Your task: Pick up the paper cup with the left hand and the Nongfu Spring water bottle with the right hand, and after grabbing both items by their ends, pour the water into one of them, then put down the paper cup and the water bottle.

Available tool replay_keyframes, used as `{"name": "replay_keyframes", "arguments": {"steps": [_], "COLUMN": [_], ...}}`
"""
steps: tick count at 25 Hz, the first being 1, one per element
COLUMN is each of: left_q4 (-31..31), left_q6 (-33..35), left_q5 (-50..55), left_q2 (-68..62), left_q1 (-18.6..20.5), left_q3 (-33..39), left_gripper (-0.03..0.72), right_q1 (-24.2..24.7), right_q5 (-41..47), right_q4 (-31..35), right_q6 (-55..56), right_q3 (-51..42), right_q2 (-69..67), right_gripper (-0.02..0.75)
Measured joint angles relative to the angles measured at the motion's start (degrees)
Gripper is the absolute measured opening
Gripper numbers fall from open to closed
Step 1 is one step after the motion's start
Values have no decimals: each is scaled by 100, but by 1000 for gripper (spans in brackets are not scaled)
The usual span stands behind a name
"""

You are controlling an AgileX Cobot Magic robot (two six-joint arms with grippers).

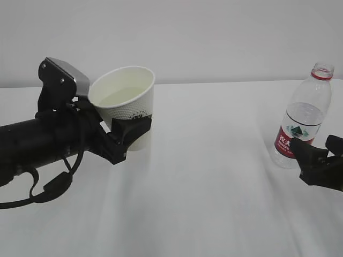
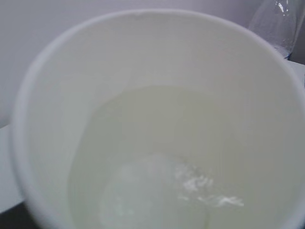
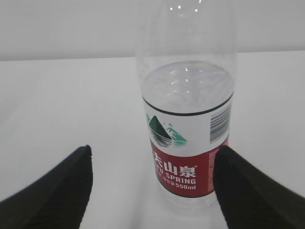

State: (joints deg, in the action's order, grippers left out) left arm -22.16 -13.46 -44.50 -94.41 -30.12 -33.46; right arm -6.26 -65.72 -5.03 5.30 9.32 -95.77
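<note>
Two end effectors are working over a white counter [image 1: 214,203], one at each side of the exterior view. Nearest the camera on the left, the left end effector [image 1: 126,134] is reaching in from the frame edge on a thick black arm with a silver-grey block [image 1: 69,72] on top and a black cable [image 1: 48,190] looping beneath it; its dark fingers are clamping the lower side of the paper cup [image 1: 126,104], which is tilting with its mouth toward the camera. The cup's base is clear of the counter. Inside the cup, a pale pool of water [image 2: 157,181] is lying against the cream wall. At the right edge, the right end effector [image 3: 152,191] is sitting low, its jaws standing wide apart, both short of the Nongfu Spring water bottle [image 3: 188,138] without touching it. That bottle is standing upright on the counter just beyond the fingers, capless, with a red neck ring and red label, and is showing water up to about the label's top edge. Farthest back, a plain pale wall [image 1: 214,37] is rising behind the counter.
</note>
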Motion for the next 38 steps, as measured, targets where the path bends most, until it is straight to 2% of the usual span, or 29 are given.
{"name": "replay_keyframes", "arguments": {"steps": [4, 11, 20, 38], "left_q4": [337, 569, 627, 671], "left_q6": [216, 394, 402, 408], "left_q5": [40, 139, 176, 176], "left_q2": [0, 0, 0, 0], "left_q1": [0, 77, 869, 1911], "left_q3": [0, 0, 0, 0], "left_gripper": [520, 522, 521, 519], "right_q1": [0, 0, 0, 0], "right_q5": [0, 0, 0, 0], "right_q4": [-67, -85, -94, -98], "right_q6": [0, 0, 0, 0], "right_q3": [0, 0, 0, 0], "right_q2": [0, 0, 0, 0], "right_gripper": [594, 594, 594, 594]}}
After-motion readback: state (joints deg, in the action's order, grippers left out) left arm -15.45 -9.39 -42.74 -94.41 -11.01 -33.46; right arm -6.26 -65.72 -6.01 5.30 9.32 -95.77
